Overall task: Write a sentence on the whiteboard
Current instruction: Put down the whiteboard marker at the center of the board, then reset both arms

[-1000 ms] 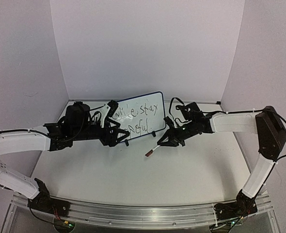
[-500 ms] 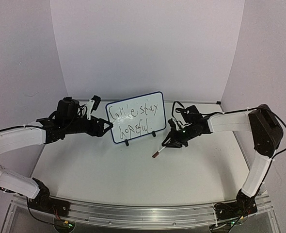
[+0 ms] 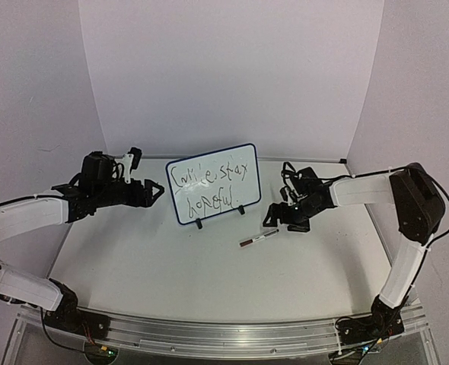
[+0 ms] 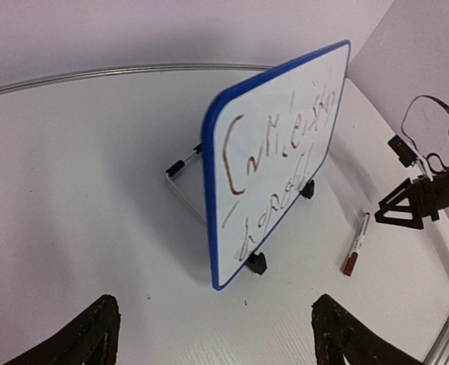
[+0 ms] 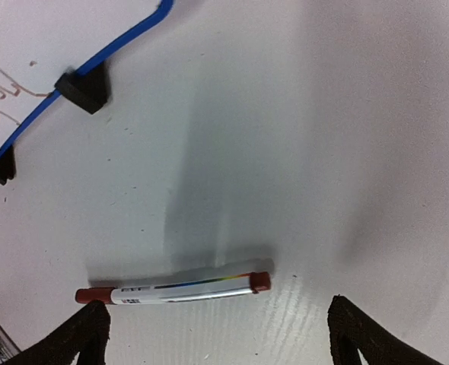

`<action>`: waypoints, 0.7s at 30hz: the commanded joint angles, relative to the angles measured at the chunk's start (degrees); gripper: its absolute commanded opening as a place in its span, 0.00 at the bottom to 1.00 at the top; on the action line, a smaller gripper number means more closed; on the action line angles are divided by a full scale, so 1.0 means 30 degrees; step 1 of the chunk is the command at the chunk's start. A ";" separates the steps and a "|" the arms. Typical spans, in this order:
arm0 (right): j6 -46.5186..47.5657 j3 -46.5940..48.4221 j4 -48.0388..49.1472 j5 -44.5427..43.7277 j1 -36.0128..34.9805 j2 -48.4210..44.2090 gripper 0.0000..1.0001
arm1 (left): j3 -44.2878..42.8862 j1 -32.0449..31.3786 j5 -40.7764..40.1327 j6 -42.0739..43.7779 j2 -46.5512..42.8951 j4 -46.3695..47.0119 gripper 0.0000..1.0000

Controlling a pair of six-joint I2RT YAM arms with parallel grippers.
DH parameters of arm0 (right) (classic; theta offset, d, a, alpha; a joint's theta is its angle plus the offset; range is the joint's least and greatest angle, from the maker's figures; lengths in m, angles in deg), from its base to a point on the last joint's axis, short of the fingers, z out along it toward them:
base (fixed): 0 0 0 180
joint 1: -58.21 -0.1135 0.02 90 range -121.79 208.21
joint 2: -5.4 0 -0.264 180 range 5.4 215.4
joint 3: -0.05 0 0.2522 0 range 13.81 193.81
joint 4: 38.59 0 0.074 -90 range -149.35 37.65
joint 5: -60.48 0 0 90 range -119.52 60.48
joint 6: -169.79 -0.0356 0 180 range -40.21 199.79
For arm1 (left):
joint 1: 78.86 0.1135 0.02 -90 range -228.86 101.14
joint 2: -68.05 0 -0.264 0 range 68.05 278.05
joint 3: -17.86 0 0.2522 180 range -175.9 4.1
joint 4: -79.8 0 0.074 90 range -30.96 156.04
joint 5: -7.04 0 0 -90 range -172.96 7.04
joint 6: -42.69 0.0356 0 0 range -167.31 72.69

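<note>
The whiteboard (image 3: 236,156) stands upright on two black feet at the back middle of the table, blue-framed. The sentence (image 3: 211,186) fills it in two scrawled dark lines. In the left wrist view the whiteboard (image 4: 316,72) is seen at a steep angle from the left, with the sentence (image 4: 274,152) slanting across it. A red-capped marker (image 3: 258,239) lies flat on the table to the board's right. My right gripper (image 3: 272,218) hovers open just above the marker (image 5: 171,287), not touching it. My left gripper (image 3: 150,173) is open, left of the board and apart from it, with nothing between its fingers (image 4: 95,331).
White walls close in the table at the back and on both sides. A wire stand (image 4: 180,179) props the board from behind. My right gripper (image 4: 411,209) and the marker (image 4: 357,243) show past the board in the left wrist view.
My right gripper has opened and let go of the marker, which now lies on the table. My left gripper has drawn back to the left, away from the board's edge.
</note>
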 commanded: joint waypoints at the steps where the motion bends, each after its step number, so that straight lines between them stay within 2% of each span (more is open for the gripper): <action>1: 0.0531 -0.0425 -0.0672 -0.2895 0.0722 -0.1650 0.98 | 0.0175 0.1333 -0.1582 -0.0547 -0.0541 0.0240 0.88; 8: 0.1136 -0.1202 -0.0809 -0.5413 0.2173 -0.3338 0.98 | 0.0268 0.4545 -0.2783 -0.0657 -0.0098 0.0271 0.92; 14: 0.2239 -0.2624 -0.0444 -0.7842 0.3963 -0.6977 0.98 | 0.0108 0.8162 -0.3081 -0.1078 -0.0428 0.1315 0.97; 18: 0.3225 -0.4201 0.1471 -0.9830 0.4403 -1.0262 0.98 | 0.0117 0.8791 -0.5619 -0.0657 -0.1078 0.1936 0.99; 21: 0.4023 -0.5793 0.3782 -1.0729 0.4430 -1.2251 0.98 | 0.1202 0.8801 -0.6916 0.0340 -0.1712 0.4053 0.99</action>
